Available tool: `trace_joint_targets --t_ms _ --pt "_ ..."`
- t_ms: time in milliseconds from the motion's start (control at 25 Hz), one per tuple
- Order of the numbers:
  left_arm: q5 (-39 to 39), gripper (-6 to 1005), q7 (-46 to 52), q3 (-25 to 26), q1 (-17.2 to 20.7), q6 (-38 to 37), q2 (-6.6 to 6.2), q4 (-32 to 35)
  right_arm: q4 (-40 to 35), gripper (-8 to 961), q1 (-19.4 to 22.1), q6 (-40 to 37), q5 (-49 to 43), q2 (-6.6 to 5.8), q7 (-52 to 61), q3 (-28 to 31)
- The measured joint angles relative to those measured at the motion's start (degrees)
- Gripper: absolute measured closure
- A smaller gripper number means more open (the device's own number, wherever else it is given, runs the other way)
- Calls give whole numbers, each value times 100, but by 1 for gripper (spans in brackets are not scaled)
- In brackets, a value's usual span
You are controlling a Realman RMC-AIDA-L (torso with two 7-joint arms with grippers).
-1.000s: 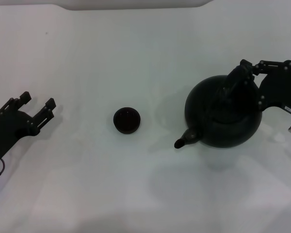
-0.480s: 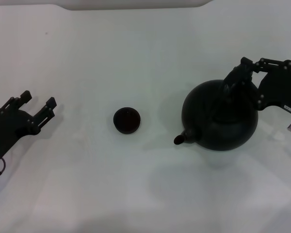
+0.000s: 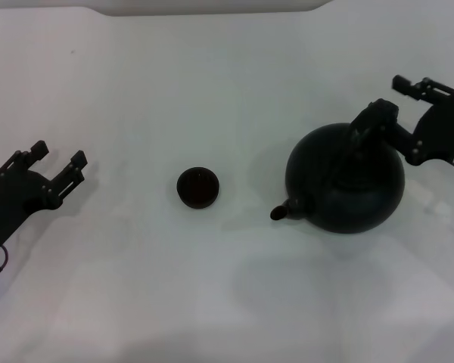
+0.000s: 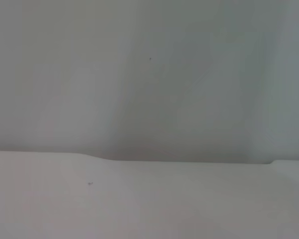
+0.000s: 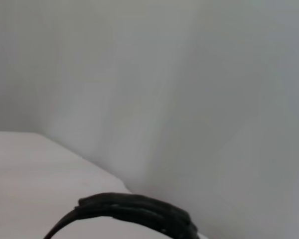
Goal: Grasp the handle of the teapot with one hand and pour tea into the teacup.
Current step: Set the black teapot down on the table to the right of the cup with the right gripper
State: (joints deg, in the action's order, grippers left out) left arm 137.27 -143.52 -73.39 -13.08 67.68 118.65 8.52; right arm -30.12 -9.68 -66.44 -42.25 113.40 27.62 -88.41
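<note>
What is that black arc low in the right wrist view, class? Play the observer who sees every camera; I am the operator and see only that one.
Observer: It is the handle of a round black teapot.
Operator: Where is the teacup?
Observer: The teacup stands apart from the teapot, to its left; the spout points that way.
Operator: And the other arm?
Observer: The left gripper sits open at the far left, away from both; the right gripper is at the handle.
</note>
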Motion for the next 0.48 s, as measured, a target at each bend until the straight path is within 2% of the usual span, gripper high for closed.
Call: trace_joint_targets --t_ms 160,320,440,480 --pt "2 260 0 0 -1 -4 0 0 31 463 32 -77 -11 -16 255 55" --pt "3 260 0 0 -6 -8 -7 0 48 383 39 -228 -136 -129 733 8" --pt "8 260 0 86 -9 -10 -8 0 103 324 47 -442 -298 -163 1029 31" --pt "9 260 0 117 -6 -10 -8 0 137 267 56 -522 -323 -167 1062 39"
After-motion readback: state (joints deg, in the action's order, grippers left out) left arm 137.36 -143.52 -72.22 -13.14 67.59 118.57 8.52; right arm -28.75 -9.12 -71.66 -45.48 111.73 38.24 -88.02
